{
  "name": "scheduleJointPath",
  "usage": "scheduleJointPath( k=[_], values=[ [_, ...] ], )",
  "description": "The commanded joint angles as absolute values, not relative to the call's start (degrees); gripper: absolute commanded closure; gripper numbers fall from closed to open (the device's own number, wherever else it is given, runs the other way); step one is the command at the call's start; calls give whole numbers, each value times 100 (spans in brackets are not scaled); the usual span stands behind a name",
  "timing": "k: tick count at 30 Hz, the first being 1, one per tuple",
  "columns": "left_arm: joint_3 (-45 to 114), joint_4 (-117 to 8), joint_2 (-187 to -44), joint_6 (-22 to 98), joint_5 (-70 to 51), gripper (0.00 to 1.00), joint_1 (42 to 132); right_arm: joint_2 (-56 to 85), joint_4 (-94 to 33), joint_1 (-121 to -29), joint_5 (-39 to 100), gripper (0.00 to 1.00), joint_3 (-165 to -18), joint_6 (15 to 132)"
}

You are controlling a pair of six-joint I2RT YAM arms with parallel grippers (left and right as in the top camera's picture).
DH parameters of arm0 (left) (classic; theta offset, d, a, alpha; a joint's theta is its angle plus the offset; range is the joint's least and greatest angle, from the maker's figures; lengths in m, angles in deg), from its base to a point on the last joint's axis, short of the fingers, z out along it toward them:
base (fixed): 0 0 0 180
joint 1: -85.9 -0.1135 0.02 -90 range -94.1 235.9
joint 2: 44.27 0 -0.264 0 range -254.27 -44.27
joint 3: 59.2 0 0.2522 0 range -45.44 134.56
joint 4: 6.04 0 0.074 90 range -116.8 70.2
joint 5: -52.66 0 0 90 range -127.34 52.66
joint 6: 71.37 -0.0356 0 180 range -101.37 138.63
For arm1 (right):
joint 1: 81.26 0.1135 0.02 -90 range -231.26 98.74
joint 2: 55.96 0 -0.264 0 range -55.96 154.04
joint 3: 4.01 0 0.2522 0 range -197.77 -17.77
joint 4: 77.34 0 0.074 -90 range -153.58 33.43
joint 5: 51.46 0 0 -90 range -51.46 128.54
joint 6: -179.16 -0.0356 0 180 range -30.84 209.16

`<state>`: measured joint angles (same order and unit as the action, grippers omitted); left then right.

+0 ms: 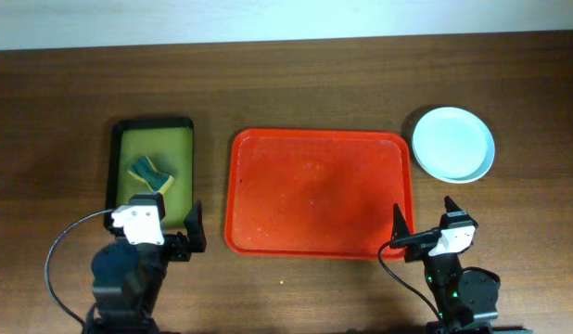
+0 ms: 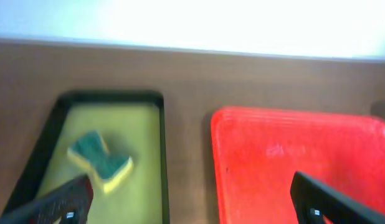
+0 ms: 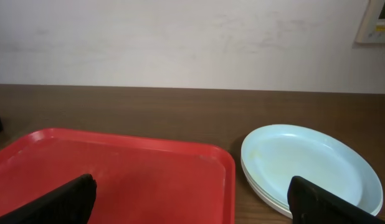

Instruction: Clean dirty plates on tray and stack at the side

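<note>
The red tray (image 1: pixel 319 193) lies in the middle of the table with no plates on it. It also shows in the left wrist view (image 2: pixel 292 155) and the right wrist view (image 3: pixel 118 174). The plates (image 1: pixel 453 143) are stacked on the table right of the tray, pale blue on top; the stack shows in the right wrist view (image 3: pixel 308 165). My left gripper (image 2: pixel 192 202) is open and empty at the front, between the two trays. My right gripper (image 3: pixel 192 199) is open and empty near the tray's front right corner.
A smaller black-rimmed tray (image 1: pixel 120 158) with a yellow-green inside sits at the left. A green and yellow sponge (image 1: pixel 150 173) lies in it, also seen in the left wrist view (image 2: pixel 100 160). A wall stands behind the table's far edge.
</note>
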<state>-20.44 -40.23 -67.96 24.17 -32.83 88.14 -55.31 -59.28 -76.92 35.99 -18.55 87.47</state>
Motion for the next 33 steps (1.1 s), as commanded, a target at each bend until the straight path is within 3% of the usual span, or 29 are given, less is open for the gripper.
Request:
scheduleJointPath(
  k=[1,8,16,33],
  values=[
    [-2796,-3509,-6135,2128,-3263,1,8835,-5577,-5913,-7644,3647,1,-1809,8723],
    [-3900,-2445,-5200,1899,-3259,1,8521,-5577,-5913,-7644,3647,1,-1809,8723],
    [-4435,-2222,-4452,1899,-3250,1,8370,-5577,-5913,-7644,3647,1,-1809,8723],
    [-4497,-2456,-4452,1872,-3759,1,8370,-5577,-5913,-7644,3647,1,-1809,8723]
  ],
)
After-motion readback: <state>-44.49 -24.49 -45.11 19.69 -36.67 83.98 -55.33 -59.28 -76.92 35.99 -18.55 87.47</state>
